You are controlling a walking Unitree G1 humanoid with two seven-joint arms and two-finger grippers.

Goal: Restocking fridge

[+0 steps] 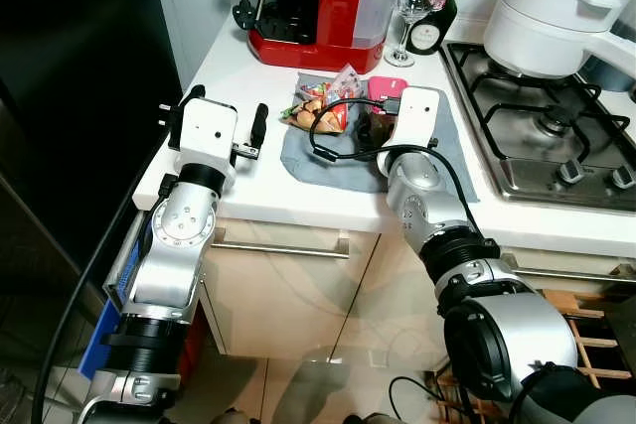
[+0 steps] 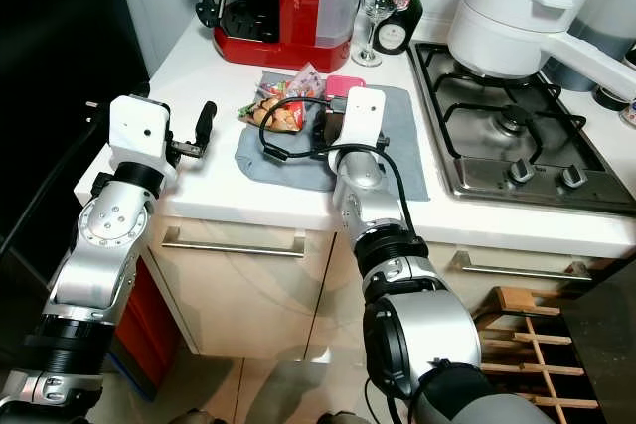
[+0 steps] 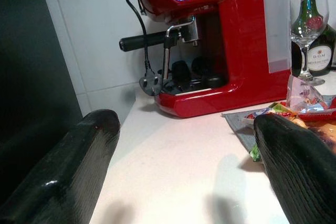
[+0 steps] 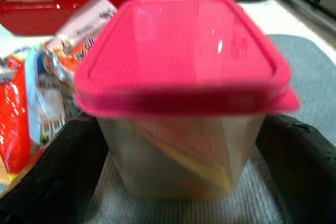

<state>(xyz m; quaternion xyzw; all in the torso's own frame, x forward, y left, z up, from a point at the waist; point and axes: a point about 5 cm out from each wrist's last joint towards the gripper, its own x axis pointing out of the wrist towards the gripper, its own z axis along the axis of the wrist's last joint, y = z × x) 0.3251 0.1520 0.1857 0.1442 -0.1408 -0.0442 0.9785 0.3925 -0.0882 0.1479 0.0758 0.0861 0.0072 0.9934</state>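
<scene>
Right end effector (image 4: 178, 145) brackets pink-lidded tub (image 4: 181, 66), contact unclear, tub mostly hidden in head views; left end effector (image 3: 184, 166) wide open, empty, above counter (image 3: 178, 156).

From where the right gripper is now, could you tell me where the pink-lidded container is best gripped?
Grip the clear container by its side walls, below the pink lid, coming in level from the counter's front. It stands upright on the grey cloth, and the right gripper already has a finger on either side.

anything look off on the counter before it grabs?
Nothing spilled or broken. One oddity: the snack packets lie in a loose heap on the grey mat beside the pink-lidded container, which stands upright between the right gripper's fingers. The left gripper is open over bare countertop.
</scene>
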